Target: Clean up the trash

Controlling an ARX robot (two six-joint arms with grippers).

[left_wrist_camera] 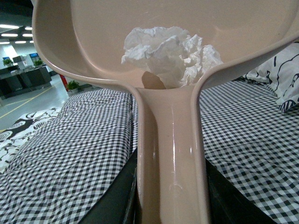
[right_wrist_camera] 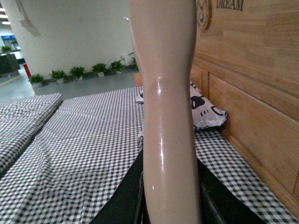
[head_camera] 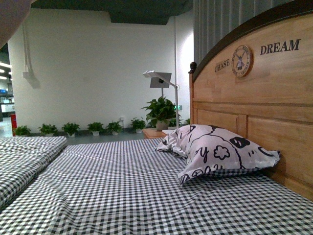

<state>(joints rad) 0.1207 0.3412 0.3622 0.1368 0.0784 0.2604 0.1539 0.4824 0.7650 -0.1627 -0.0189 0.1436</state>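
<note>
The trash (left_wrist_camera: 170,53), a feather-light, soft tissue wad, sits loose in the dustpan (left_wrist_camera: 93,42) pan near the handle's root, so a tilt or draught could spill it. Left jaws pinch the dustpan handle; right jaws pinch a similar beige handle (right_wrist_camera: 168,116).

Neither arm shows in the front view. Left gripper (left_wrist_camera: 170,205): dark fingers (left_wrist_camera: 117,200) sit on either side of a beige handle (left_wrist_camera: 170,154), pressed against it, clamped. Right gripper (right_wrist_camera: 170,205): same posture, dark fingers (right_wrist_camera: 122,198) flanking a second beige handle (right_wrist_camera: 168,116) that stands upright, closed tight on it. Wrists themselves out of sight.
</note>
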